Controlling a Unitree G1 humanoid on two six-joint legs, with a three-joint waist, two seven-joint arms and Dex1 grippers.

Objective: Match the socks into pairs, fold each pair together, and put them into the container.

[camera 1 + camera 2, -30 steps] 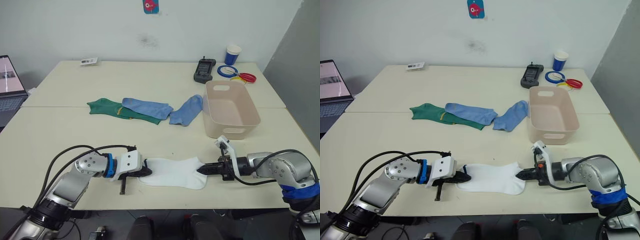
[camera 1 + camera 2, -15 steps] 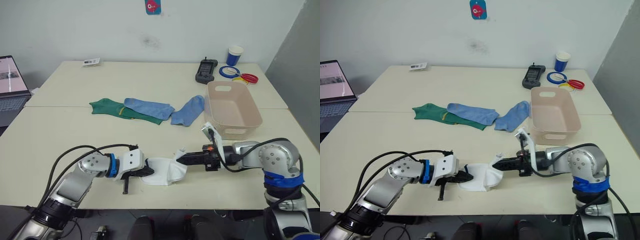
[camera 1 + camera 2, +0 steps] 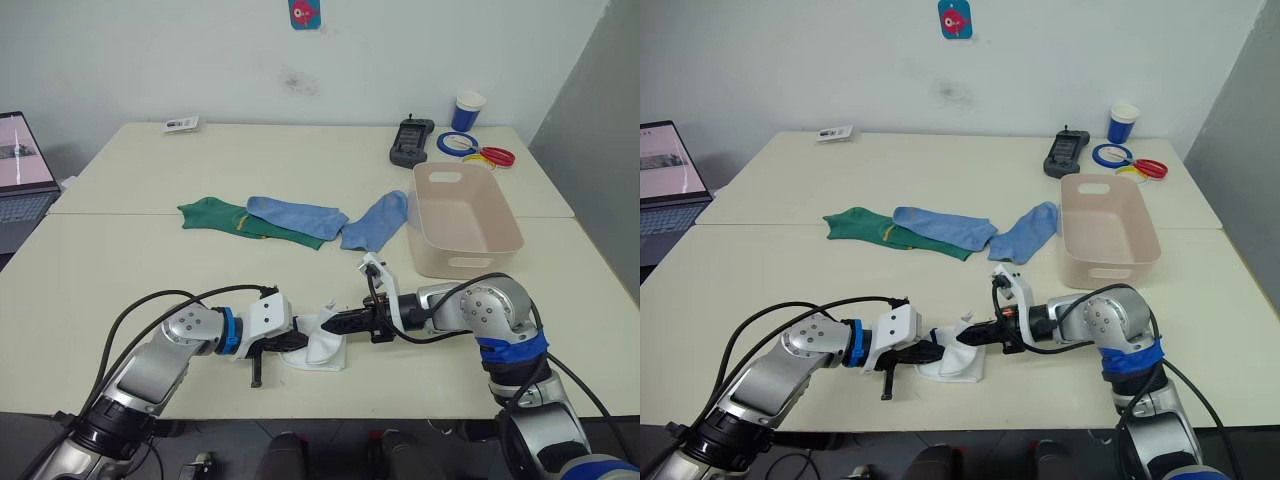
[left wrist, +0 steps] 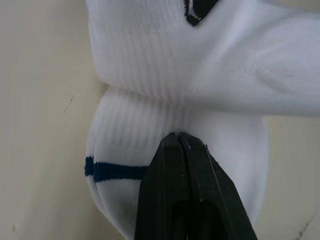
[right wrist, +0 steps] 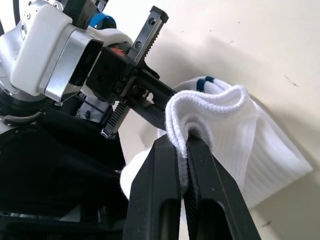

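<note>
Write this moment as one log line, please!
step: folding white pair | left gripper: pinching one end | right gripper: holding other end over it | container: no socks visible

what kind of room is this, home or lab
Probably a lab or office workspace rather than a home: plain pale tables pushed together against a bare wall, a laptop at the left edge, and tape rolls beside a handheld device.

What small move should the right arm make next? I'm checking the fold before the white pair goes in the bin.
Probably lower the folded end onto the white pair and let go. The right gripper, jaws shut on the cuffs, has doubled them over to the left gripper, which pins the other end to the table. The container comes after.
</note>
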